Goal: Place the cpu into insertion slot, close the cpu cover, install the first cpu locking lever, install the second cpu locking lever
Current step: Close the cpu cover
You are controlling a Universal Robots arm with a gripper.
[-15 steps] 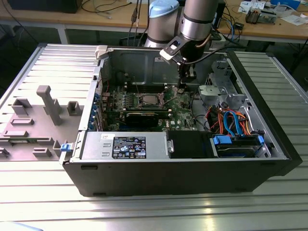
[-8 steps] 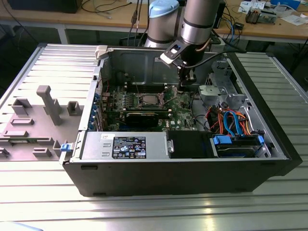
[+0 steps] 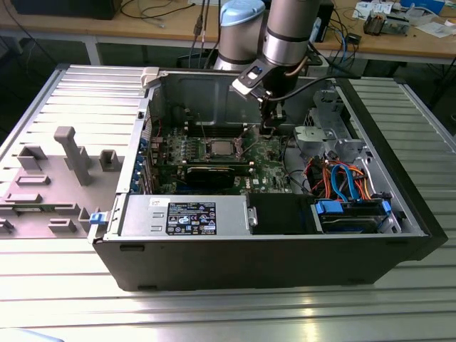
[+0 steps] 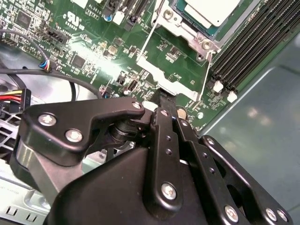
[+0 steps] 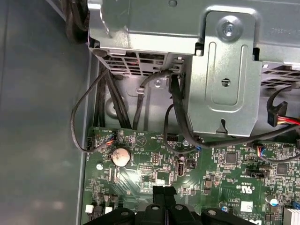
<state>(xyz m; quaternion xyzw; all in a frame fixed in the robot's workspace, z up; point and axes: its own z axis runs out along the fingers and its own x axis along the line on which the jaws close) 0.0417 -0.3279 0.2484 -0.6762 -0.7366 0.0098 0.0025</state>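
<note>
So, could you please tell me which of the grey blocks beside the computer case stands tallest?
The T-topped post; it rises well above the low blocks around it.

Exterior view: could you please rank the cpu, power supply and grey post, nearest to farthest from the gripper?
1. cpu, on the motherboard beside the gripper.
2. power supply, along the case front wall.
3. grey post, outside the case, at the exterior view's left.

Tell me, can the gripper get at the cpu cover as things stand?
Probably yes: the gripper sits right at the near edge of the open cpu cover, and nothing stands between them.
</note>
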